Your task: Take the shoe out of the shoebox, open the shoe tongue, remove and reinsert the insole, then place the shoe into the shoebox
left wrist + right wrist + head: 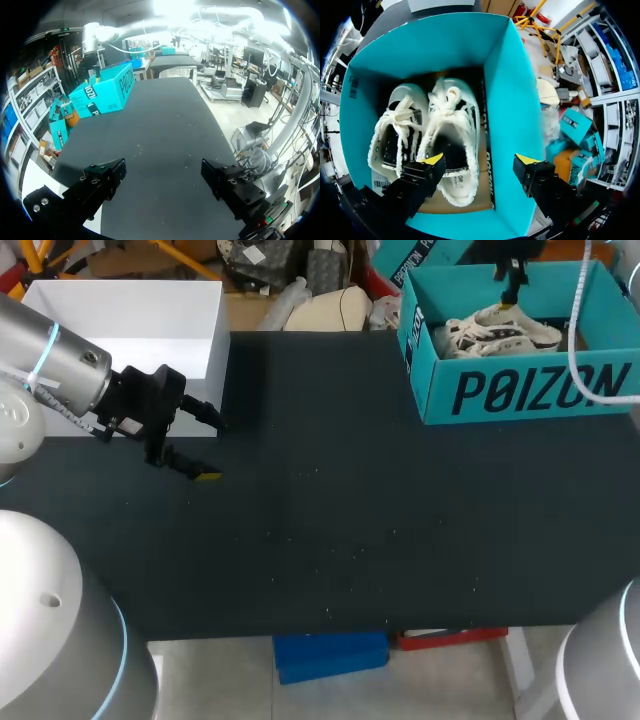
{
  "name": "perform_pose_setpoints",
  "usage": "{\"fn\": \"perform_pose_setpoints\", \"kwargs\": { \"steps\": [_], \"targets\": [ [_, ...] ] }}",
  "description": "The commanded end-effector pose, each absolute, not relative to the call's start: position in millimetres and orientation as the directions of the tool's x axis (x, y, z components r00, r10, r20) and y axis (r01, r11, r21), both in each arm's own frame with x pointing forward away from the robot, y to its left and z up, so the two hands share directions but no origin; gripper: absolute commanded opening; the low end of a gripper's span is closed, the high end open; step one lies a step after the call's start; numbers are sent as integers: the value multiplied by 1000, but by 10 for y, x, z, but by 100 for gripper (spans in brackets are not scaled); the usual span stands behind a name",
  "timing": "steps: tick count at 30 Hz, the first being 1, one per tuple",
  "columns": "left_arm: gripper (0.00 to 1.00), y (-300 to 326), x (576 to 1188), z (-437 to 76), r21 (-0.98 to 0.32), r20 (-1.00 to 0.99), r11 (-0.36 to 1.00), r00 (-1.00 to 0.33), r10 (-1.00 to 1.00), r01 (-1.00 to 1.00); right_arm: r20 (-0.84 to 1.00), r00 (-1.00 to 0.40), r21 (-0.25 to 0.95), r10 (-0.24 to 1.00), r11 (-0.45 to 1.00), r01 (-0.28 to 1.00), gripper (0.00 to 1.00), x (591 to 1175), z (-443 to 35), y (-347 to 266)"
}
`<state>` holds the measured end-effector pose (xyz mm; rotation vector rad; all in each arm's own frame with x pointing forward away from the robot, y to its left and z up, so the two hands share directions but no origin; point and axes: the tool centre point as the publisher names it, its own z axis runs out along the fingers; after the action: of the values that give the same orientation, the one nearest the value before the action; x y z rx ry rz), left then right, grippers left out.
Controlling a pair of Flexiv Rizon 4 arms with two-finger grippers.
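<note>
- The shoes (432, 142) are lying side by side inside the teal shoebox (520, 390) at the far right of the tabletop (380, 530), toes toward the box's left wall, laces up.
- The right tool (479, 162) is hanging just above the open box, fingers spread wide and holding nothing; one yellow-tipped finger is sitting over the heel of the right-hand shoe, the other is out over the box's side wall.
- Judgement call: this scene is fitting two stages equally. The tool could be lining up to lift a shoe out, or it could be parting from a shoe just set back in with the insole work finished. The pictures are not settling which.
- If it is the lift, the move is calling for the wide fingers to come inside the wall and straddle one shoe's heel collar without snagging the neighbour or the frayed edging.
- The left tool (200, 445) is hovering over the tabletop's left side, beside the white box (130, 320), well apart from the shoebox; its fingers are standing wide with nothing between them.
</note>
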<state>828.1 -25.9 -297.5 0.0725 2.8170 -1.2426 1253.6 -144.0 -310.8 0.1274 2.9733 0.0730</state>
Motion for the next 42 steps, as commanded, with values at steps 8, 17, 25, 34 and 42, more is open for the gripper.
{"fn": "perform_pose_setpoints", "kwargs": {
  "steps": [8, 17, 25, 34, 42],
  "targets": [
    [100, -259, 8271, -2981, -736, -80, 674, -997, 15, 69, -261, -953, -29, 152, 986, 165, 31, 11457, -2101, -1058],
    [100, -259, 8271, -2981, -736, -80, 674, -997, 15, 69, -304, -926, -34, 224, 969, 246, 38, 10846, -1942, -589],
    [100, -259, 8271, -2981, -736, -80, 674, -997, 15, 69, -287, -907, -19, 307, 945, 326, 43, 10246, -1897, -132],
    [100, -259, 8271, -2981, -736, -80, 674, -997, 15, 69, -238, -883, 13, 405, 910, 414, 47, 9743, -2145, 227],
    [100, -259, 8271, -2981, -736, -80, 674, -997, 15, 69, -188, -863, 51, 469, 882, 468, 47, 9525, -2435, 450]
  ]
}}
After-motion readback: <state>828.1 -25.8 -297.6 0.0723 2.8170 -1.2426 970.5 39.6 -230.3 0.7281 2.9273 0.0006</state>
